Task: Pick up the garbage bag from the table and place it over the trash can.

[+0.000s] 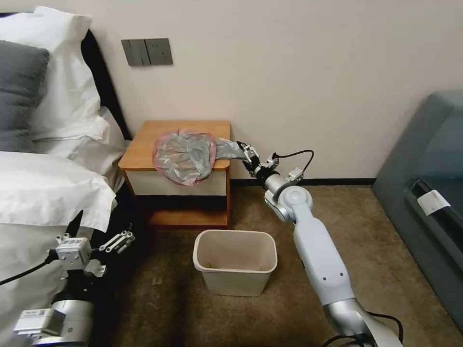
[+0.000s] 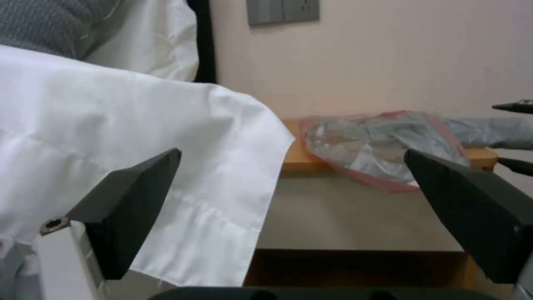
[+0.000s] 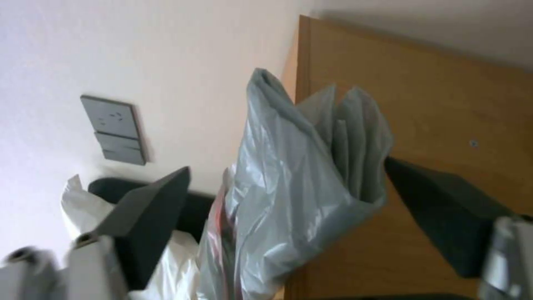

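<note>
Crinkled grey plastic with a translucent pink outer layer, the garbage bag [image 1: 184,156] lies heaped on the tabletop [image 1: 144,144], an orange-brown wooden slab with rounded corners over a white drawer front. Most of the bag sits toward the front right corner, and its shiny folds spill over the front edge onto the drawer face. A gathered grey tail of the bag stretches past the right edge of the tabletop into the right tool [image 1: 245,153]. In the right wrist view the pleated grey film [image 3: 311,175] stands between the two dark wedge-shaped fingers [image 3: 150,216], which are spread apart with the bag touching the one nearer the wooden side panel; the tool is not closed on it.

On the brown carpet in front of the table, well apart from the bag, stands the trash can [image 1: 235,261], smooth beige plastic, rectangular with rounded corners and a rolled rim, its opening uncovered.

Low beside the white bed linen [image 1: 43,193], the left tool [image 1: 94,231] hangs with its black fingers wide apart, gripping nothing.
</note>
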{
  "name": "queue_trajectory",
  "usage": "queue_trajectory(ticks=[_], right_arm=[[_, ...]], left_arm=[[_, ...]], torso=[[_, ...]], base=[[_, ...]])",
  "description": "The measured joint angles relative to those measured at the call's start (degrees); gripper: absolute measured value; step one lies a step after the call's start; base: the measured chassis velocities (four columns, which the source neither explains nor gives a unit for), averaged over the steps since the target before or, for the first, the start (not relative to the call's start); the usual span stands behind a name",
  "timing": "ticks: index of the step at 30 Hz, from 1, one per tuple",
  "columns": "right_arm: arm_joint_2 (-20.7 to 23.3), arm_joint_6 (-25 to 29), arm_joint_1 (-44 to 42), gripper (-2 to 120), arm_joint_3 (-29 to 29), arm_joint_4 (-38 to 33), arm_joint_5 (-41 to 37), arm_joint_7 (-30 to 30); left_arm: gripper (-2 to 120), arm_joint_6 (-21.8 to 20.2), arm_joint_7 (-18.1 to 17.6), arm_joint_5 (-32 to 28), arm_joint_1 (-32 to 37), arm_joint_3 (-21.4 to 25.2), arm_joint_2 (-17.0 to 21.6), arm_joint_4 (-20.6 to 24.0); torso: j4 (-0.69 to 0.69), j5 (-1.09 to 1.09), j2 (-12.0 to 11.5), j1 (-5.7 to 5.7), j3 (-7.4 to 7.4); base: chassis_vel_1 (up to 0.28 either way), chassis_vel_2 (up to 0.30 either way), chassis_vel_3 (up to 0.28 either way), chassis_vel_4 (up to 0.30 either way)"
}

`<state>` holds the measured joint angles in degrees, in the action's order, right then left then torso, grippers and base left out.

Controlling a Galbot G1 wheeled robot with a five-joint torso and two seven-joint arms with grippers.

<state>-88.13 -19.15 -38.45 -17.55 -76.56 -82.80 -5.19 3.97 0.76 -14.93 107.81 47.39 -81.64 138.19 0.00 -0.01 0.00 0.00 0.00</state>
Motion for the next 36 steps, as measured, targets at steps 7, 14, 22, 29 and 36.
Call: queue_trajectory(ticks=[7, 14, 22, 29, 36], right_arm=[[-0.3, 0.1, -0.1, 65, 0.1, -0.2, 0.4, 0.0], [-0.2, 0.3, -0.3, 36, 0.1, -0.8, 0.6, -0.1], [0.0, 0.8, -0.4, 14, 0.2, -1.0, 0.8, -0.3], [0.1, 0.9, -1.1, 0, 0.3, -2.1, 0.8, -0.8], [1.7, 2.1, -4.5, 0, 1.8, -7.8, 0.1, -3.6]], left_arm=[[100, 0.3, 0.2, 0.0, 0.0, 0.0, 0.3, -0.1], [100, 0.5, 0.3, 0.0, -0.2, 0.0, 0.5, -0.6], [100, 0.9, 0.4, 0.1, -0.3, 0.0, 0.5, -0.9], [100, 1.3, 0.7, 0.7, -0.2, 0.0, 0.2, -1.0], [100, 1.5, 0.9, 0.9, -0.2, -0.1, 0.0, -1.1]], torso=[[0.0, 0.0, 0.0, 0.0, 0.0], [0.0, 0.0, 0.0, 0.0, 0.0], [0.0, 0.0, 0.0, 0.0, 0.0], [0.0, 0.01, 0.0, 0.0, 0.0], [0.0, 0.01, 0.0, 0.0, 0.0]], base=[[0.0, 0.0, 0.0, 0.0], [0.0, 0.0, 0.0, 0.0], [0.0, 0.0, 0.0, 0.0], [0.0, 0.0, 0.0, 0.0], [0.0, 0.0, 0.0, 0.0]])
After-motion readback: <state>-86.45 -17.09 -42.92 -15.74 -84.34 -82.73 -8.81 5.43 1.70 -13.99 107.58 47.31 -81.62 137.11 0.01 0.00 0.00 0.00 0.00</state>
